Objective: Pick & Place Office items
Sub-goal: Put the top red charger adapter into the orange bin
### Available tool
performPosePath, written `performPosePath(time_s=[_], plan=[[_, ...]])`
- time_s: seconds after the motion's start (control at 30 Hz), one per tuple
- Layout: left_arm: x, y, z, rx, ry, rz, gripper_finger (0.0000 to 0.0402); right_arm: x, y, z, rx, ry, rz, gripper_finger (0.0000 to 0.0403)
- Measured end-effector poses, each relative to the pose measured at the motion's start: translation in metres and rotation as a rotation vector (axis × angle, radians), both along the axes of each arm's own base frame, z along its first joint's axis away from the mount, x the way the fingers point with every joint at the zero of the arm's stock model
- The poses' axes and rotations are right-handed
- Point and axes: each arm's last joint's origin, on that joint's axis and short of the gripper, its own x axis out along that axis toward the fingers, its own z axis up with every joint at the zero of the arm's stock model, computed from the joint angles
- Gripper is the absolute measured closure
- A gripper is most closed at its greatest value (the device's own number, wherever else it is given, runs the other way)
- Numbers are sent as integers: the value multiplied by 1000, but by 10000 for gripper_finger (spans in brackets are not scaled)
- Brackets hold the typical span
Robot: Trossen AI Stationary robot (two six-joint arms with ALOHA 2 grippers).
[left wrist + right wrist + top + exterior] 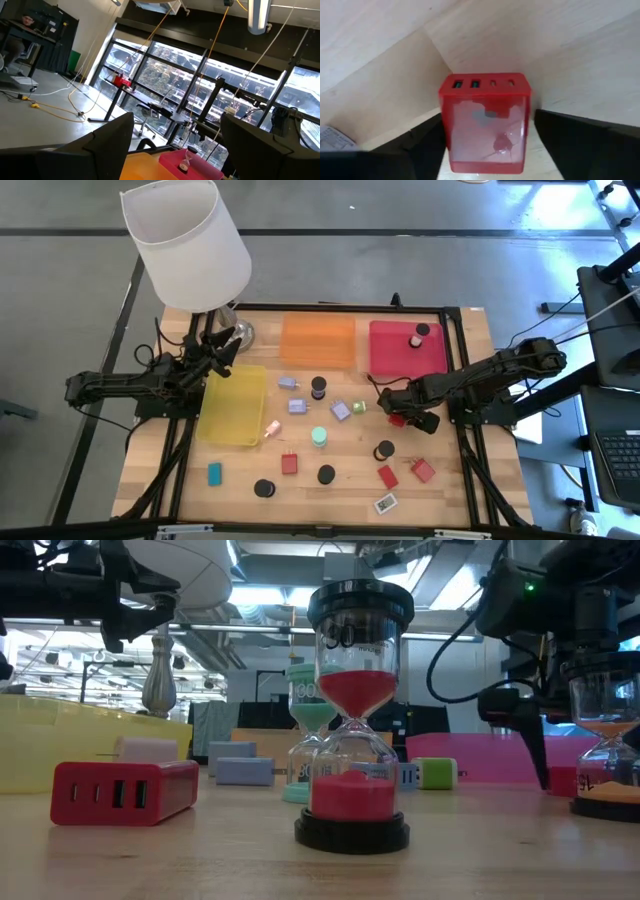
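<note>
The red charger block (484,122) sits on the tabletop (340,480) right of centre in the high view, just below the red tray (395,358), and the right gripper (400,420) is down over it, fingers straddling both sides with a little gap showing — closing in, not clearly clamped. Grasp step, I'd say; next it needs a firm squeeze, then a lift. Left gripper (222,345) waits wide open, holding nothing, by the yellow tray (232,405).
</note>
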Motion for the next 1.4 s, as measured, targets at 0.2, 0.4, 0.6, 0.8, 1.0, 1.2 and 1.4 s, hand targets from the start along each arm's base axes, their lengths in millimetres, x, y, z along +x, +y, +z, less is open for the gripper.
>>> performPosePath(time_s=[0.2,0.4,0.6,0.8,1.0,1.2,1.4], plan=[[0,0,0,0,0,0,107,3,0,2,-9,-14,-2,191],[0,0,0,0,0,0,107,15,-1,17,-83,-58,-14,191],[0,0,0,0,0,0,107,34,-15,60,-242,-68,-32,165],[0,0,0,0,0,0,107,50,-49,110,-452,-74,59,188],[0,0,0,0,0,0,107,66,-90,123,-511,-67,121,190],[0,0,0,0,0,-1,107,99,-127,120,-504,-8,255,175],[0,0,0,0,1,0,107,136,-154,115,-527,39,474,170]])
